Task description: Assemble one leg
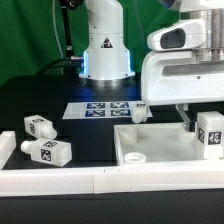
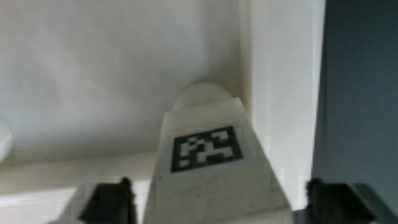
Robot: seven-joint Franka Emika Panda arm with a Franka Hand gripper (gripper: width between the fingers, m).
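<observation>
i am closing my fingertips on one leg [image 2: 217,160]. in the wrist view the dark fingertips [image 2: 111,200] sit on either side of its body, clear of its flanks, so my gripper [image 2: 217,205] is not yet pinching the leg. the tag sticker [image 2: 208,147] faces the wrist camera, and the rounded end of the leg points away from me, toward the tabletop panel [image 2: 107,70] beyond it.

in the exterior view the same leg [image 1: 211,133] stands under my gripper [image 1: 205,128] at the exterior view's right, in the right corner of the tabletop panel [image 1: 150,150], close to its raised rim [image 1: 170,127]. i judge that this placement serves the insertion step: the leg stands upright by itself so that its end can meet a corner socket of the panel.

a low white wall [image 1: 60,180] runs along the front of the table. behind it, at the exterior view's left, two spare legs [image 1: 47,152] and [image 1: 40,127] lie on their sides near each other, well apart from the panel. a further leg [image 1: 141,111] lies just behind the panel's far rim. farther back, the marker board [image 1: 100,107] lies flat on the black table [image 1: 40,95], and behind it stands my white base [image 1: 107,50].
</observation>
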